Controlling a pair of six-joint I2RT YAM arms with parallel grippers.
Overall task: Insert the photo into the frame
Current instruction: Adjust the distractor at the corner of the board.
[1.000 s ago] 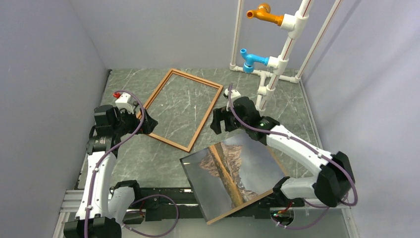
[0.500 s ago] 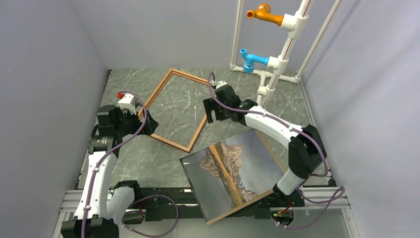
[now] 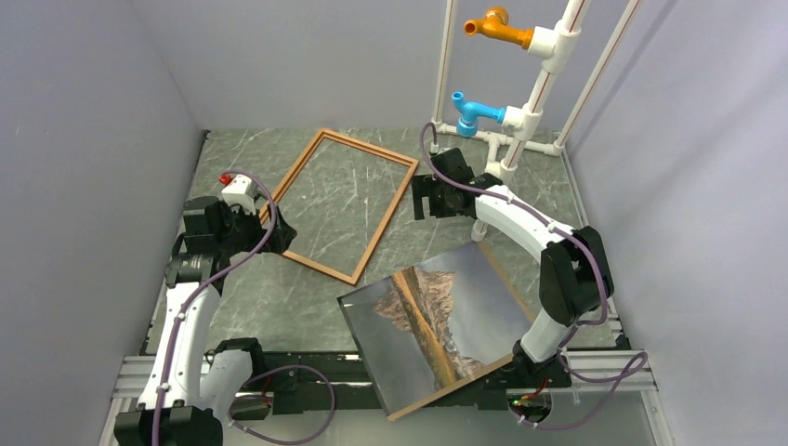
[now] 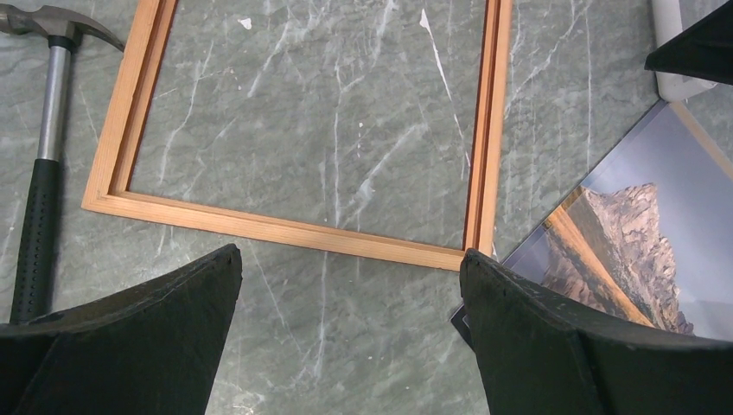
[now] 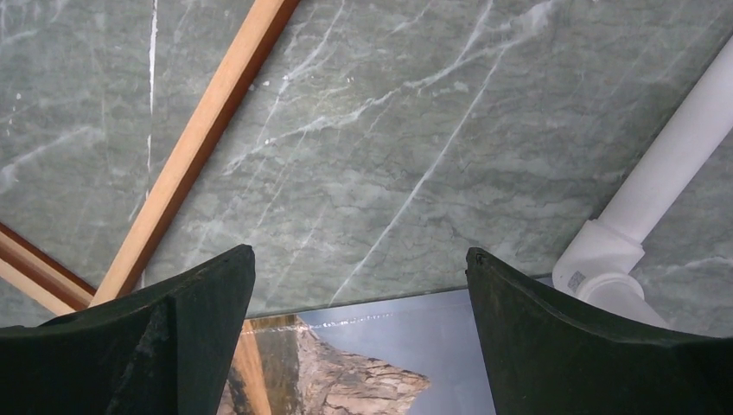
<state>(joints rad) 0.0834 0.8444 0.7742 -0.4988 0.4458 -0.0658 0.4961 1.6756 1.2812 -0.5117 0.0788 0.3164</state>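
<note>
The green stone table (image 3: 279, 288) carries everything; the white pipe stand (image 3: 520, 121) rises just beyond my right gripper (image 3: 426, 197), on its outer side. The frame (image 3: 386, 223) lies flat and empty between my two grippers, its near corner just ahead of my left gripper (image 3: 269, 228). The photo (image 3: 437, 321) lies picture-side up behind my right gripper, towards my bases, resting on a brown board (image 3: 465, 376) and apart from the frame.

Both grippers are spread wide and hold nothing.

I judge the photo to be light, thin and bendy, with a glossy face that would slip and mark easily. Lying flat, it gives my fingers little to catch; its near corner seems to hang past the table edge, so that looks like the best place to pinch, gently and at the margin.

Only the left wrist view shows a hammer (image 4: 43, 199) beside the frame's outer rail, hidden under my arm from above; it also catches the photo's corner close to the frame's. The right wrist view shows the photo's far edge lying right under my open fingers (image 5: 173, 337), and the foot of the stand nearby.
</note>
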